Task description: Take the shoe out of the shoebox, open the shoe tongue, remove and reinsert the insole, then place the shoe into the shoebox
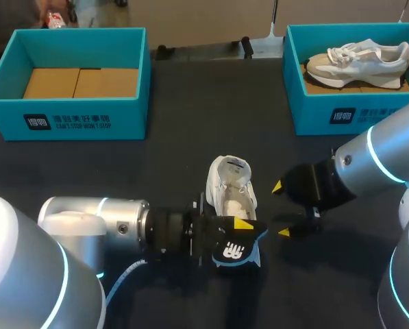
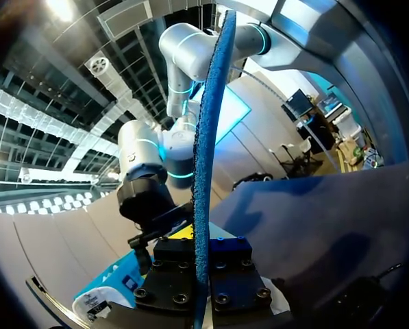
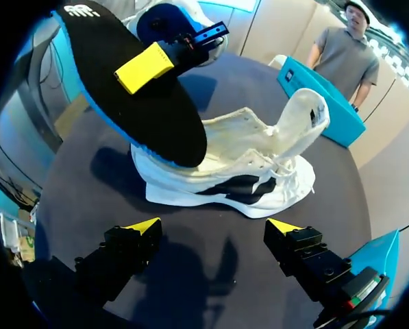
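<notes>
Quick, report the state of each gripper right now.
Left gripper: closed, fingers clamped on the insole.
Right gripper: open, holding nothing, next to the shoe.

The table point(image 1: 190, 164) is the one piece of furniture to speak of here: a broad top, dark charcoal all over, plain and matte, without pattern or marks. Its far edge runs straight across, and the top spreads out of sight at both sides. Light falls from overhead and is soft. It leaves only faint, blurred shadows on the dark surface, and, seen from low down, a dull bluish sheen.
</notes>
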